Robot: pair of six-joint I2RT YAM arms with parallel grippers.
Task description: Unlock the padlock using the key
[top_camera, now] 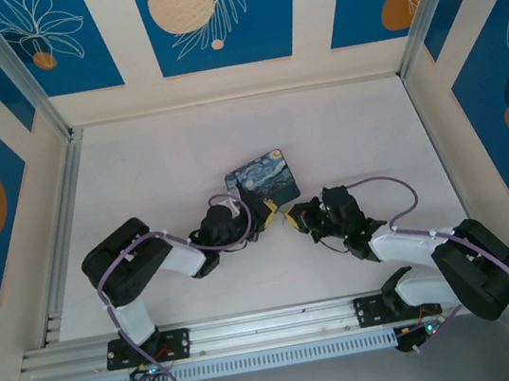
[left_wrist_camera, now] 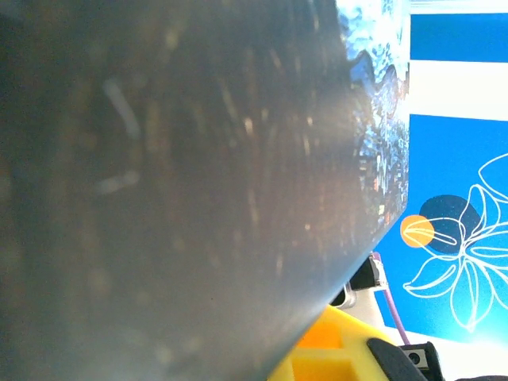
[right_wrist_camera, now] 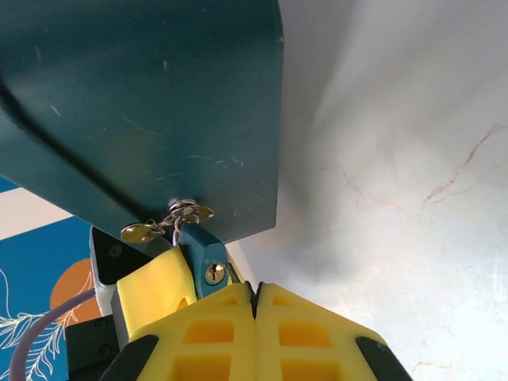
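Pressed flat together at the front of the right wrist view, the fingers of the right pincer (right_wrist_camera: 255,305) leave no gap; whether they pinch anything I cannot tell. Just beyond their tips, at the lower edge of the case (right_wrist_camera: 143,103), sits the padlock (right_wrist_camera: 190,238), blue with a brassy keyhole. The case hangs tilted above the tabletop (right_wrist_camera: 397,159), painted face up in the top view. The left pincer (top_camera: 251,218) is closed at the padlock, by the case's near edge.

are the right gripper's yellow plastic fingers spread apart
No, the right gripper's yellow fingers are pressed together, with no gap between them.
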